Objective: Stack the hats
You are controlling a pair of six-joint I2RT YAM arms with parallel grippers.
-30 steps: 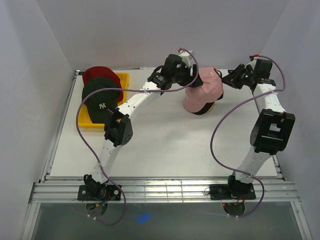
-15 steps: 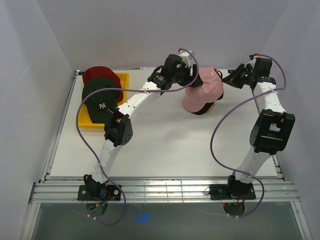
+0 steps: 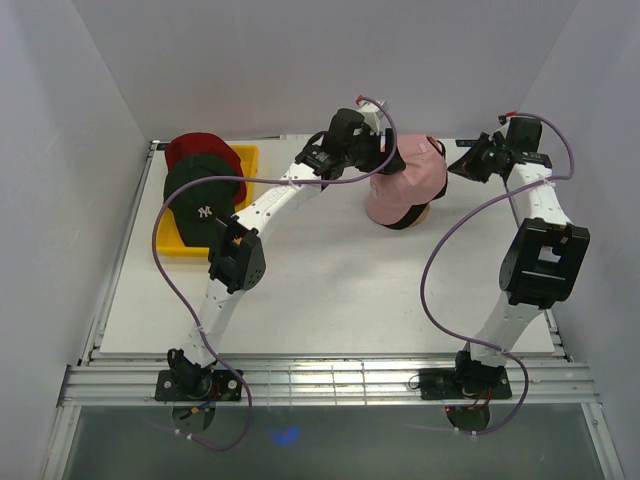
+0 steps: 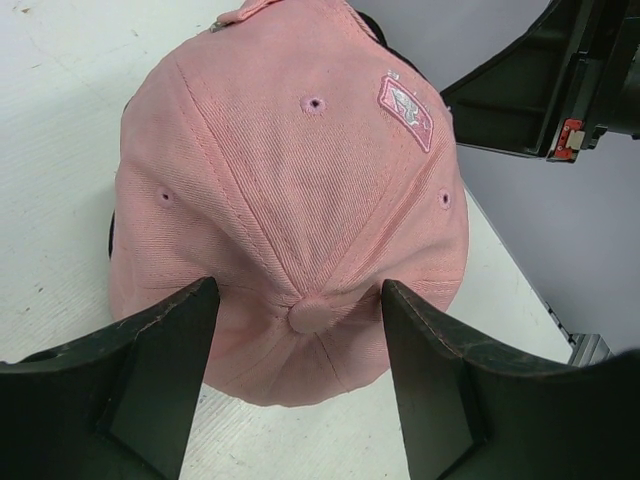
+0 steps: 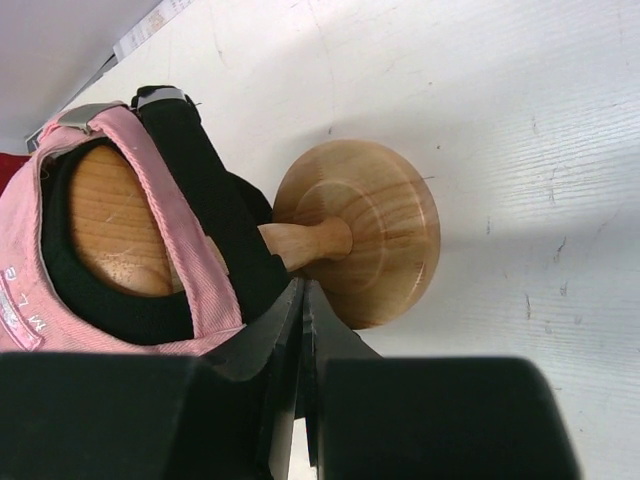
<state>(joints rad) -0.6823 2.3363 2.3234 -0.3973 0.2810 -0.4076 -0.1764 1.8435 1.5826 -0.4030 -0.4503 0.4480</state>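
Note:
The pale pink hat sits on the wooden stand at the back middle of the table. My left gripper is open above its crown, with a finger on each side of the top button and nothing held. My right gripper is shut and empty, just right of the pink hat. In the right wrist view its tips are next to the hat's back strap and the stand's stem. The black hat lies on the dark red hat at the back left.
The two stacked hats lie in a yellow tray at the back left corner. White walls close in the back and both sides. The stand's round wooden base rests on the white table.
My right gripper has drawn back a little to the right, away from the pink hat. The left gripper and the hats have not visibly moved.

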